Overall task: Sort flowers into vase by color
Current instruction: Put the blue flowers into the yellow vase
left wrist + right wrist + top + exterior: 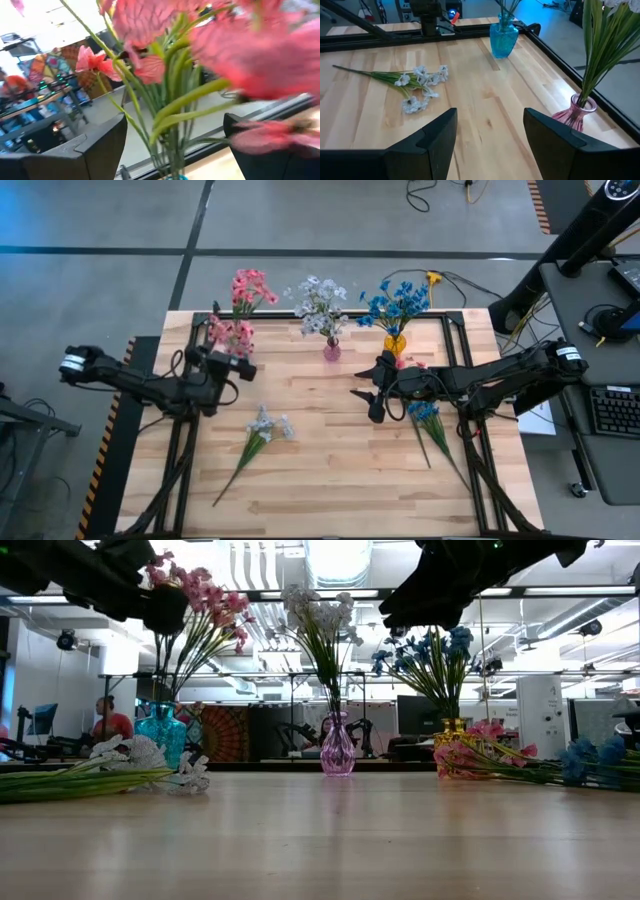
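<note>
Pink flowers (232, 335) stand in a blue vase (160, 735) at the far left. My left gripper (245, 367) is level beside them and open; in its wrist view their green stems (172, 125) rise past the gap between the fingers. White flowers (320, 300) fill a pink vase (332, 350), and blue flowers (395, 302) a yellow vase (395, 343). A white spray (262, 428) lies flat at centre left. A blue spray (425, 412) and a pink spray (480, 755) lie under my right arm. My right gripper (365, 402) hangs open above the table's middle, with nothing between its fingers.
A black frame rail (300, 313) runs along the table's far edge behind the vases. Bare wood (330, 460) stretches across the near half of the table. Beyond the table is a room with desks and a seated person (108, 720).
</note>
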